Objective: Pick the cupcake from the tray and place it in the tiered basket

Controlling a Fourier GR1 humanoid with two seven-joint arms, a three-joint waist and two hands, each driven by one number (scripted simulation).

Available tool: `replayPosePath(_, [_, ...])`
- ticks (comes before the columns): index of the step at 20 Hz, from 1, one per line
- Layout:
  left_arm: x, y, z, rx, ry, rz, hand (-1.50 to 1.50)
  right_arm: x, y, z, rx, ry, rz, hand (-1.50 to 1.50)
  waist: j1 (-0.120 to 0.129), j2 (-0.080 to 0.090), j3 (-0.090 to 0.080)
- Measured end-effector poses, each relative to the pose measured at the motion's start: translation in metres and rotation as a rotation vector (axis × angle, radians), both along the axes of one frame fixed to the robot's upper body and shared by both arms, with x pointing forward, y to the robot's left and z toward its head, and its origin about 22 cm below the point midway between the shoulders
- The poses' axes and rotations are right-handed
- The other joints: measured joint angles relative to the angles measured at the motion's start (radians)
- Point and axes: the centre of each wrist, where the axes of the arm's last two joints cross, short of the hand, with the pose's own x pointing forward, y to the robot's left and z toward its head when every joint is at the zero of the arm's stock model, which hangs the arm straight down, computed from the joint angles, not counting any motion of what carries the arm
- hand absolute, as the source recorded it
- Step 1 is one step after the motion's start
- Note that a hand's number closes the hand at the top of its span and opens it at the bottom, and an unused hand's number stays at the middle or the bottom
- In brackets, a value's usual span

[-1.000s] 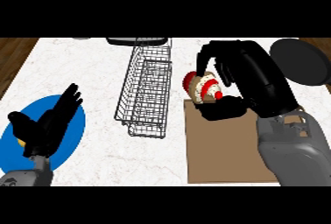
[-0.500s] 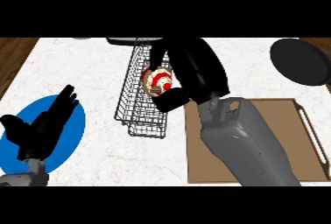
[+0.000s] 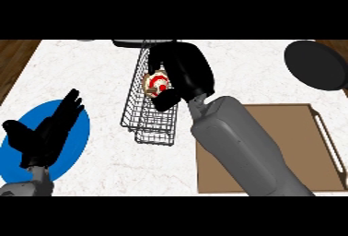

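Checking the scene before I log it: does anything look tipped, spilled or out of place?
Nothing stands out. The right hand holds the cupcake over the upright tiered basket; the tray lies flat, nothing spilled.

Right arm stretched up the view, left hand at rest.
The right hand (image 3: pixel 182 69) lies toward 12 o'clock, fingers curled, grey forearm slanting from 5 o'clock. The left hand (image 3: pixel 42 131) sits at 8 o'clock, fingers straight.

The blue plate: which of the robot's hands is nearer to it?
Left. The left hand is over the blue plate; the right hand is across the counter, at the wire basket.
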Motion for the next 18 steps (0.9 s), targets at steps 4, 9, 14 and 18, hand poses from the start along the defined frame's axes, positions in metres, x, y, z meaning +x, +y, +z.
replayPosePath(4, [-0.001, -0.001, 0.001, -0.003, 0.002, -0.007, 0.0, 0.011, 0.01, -0.01, -0.008, -0.021, -0.027, 1.5, 0.003, 0.0, 0.0])
replayPosePath(9, [-0.002, -0.002, -0.004, -0.001, 0.002, -0.014, 0.0, 0.019, 0.014, -0.025, 0.024, -0.076, -0.061, 1.5, 0.008, 0.002, 0.0])
replayPosePath(14, [0.002, 0.001, -0.004, 0.002, 0.002, -0.018, 0.0, 0.032, 0.02, -0.029, 0.127, -0.119, -0.093, -1.5, 0.016, 0.004, 0.0])
replayPosePath(18, [0.0, -0.005, -0.004, -0.003, 0.001, -0.025, 0.0, 0.039, 0.028, -0.038, 0.121, -0.125, -0.082, -1.5, 0.019, 0.004, 0.0])
